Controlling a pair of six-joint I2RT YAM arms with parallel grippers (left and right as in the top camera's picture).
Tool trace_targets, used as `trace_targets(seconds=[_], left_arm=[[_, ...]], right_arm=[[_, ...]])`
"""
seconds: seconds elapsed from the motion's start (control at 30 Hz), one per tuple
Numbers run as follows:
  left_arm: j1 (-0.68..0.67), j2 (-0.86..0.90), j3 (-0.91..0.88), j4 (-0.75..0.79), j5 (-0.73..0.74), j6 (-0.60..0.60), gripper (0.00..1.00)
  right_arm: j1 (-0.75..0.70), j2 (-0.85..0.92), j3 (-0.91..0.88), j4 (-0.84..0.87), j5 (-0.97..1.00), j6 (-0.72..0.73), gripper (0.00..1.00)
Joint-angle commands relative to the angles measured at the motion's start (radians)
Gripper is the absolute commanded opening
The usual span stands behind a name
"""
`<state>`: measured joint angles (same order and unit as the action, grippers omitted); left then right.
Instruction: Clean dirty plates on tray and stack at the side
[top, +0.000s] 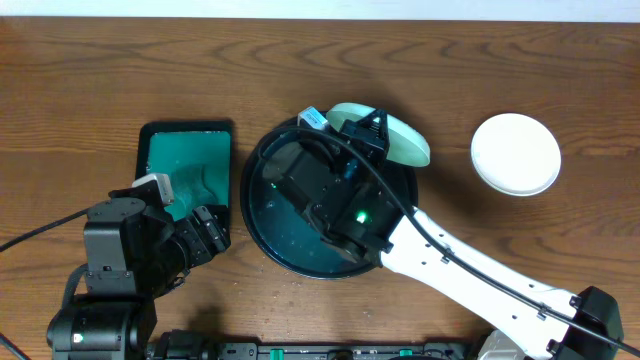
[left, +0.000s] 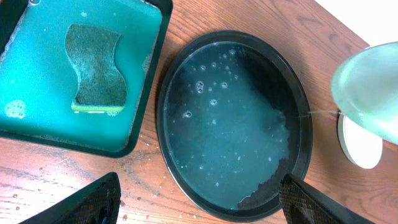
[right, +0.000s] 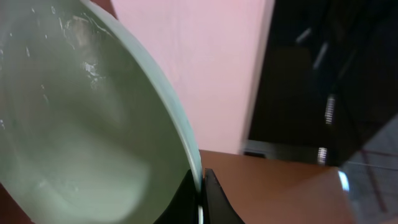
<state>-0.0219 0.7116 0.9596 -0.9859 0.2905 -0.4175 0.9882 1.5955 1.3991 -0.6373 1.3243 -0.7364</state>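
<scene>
Plate (right: 81, 124) stands pinched by its rim between the clenched jaws of our right gripper (right: 200, 190), apart from our left gripper (left: 199, 198), whose jaws hang released

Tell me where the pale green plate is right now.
Overhead, the pale green plate is pinched by the right claw above the far right rim of the black tray, with the white plate on the table to its right.

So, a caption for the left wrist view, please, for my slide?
Sponge lying in the green tray beside the soapy black tray, open fingers below.
</scene>
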Motion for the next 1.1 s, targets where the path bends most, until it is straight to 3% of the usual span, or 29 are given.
trace_targets(seconds=[0.0,0.23,0.37,0.47,0.57,0.67,0.73,0.87,0.97,1.07], left_arm=[[-0.004,0.001,0.0,-0.001,0.015,0.013,0.82],[-0.004,0.001,0.0,-0.001,0.015,0.014,0.82],[-0.004,0.001,0.0,-0.001,0.015,0.013,0.82],[-0.004,0.001,0.0,-0.001,0.015,0.013,0.82],[-0.004,0.001,0.0,-0.001,0.015,0.014,0.82],[-0.004,0.001,0.0,-0.001,0.015,0.013,0.82],[-0.004,0.001,0.0,-0.001,0.015,0.013,0.82],[-0.004,0.001,0.0,-0.001,0.015,0.014,0.82],[-0.004,0.001,0.0,-0.001,0.015,0.013,0.82],[-0.004,0.001,0.0,-0.001,0.015,0.013,0.82]], right_arm=[[0.029,0.0,0.005,0.014,0.114,-0.074,0.01],[0.081,0.0,0.005,0.022,0.157,-0.072,0.01],[0.047,0.006,0.005,0.017,-0.018,0.015,0.01],[0.041,0.011,0.005,0.024,0.17,0.039,0.01],[0.003,0.0,0.005,-0.014,-0.095,0.128,0.01],[0.002,0.001,0.005,-0.048,0.023,0.229,0.01],[-0.013,-0.007,0.005,-0.081,-0.167,0.243,0.01],[0.01,-0.013,0.005,-0.102,0.048,0.267,0.01],[0.002,-0.02,0.005,-0.074,-0.244,0.27,0.01],[0.033,-0.022,0.005,-0.132,-0.093,0.346,0.01]])
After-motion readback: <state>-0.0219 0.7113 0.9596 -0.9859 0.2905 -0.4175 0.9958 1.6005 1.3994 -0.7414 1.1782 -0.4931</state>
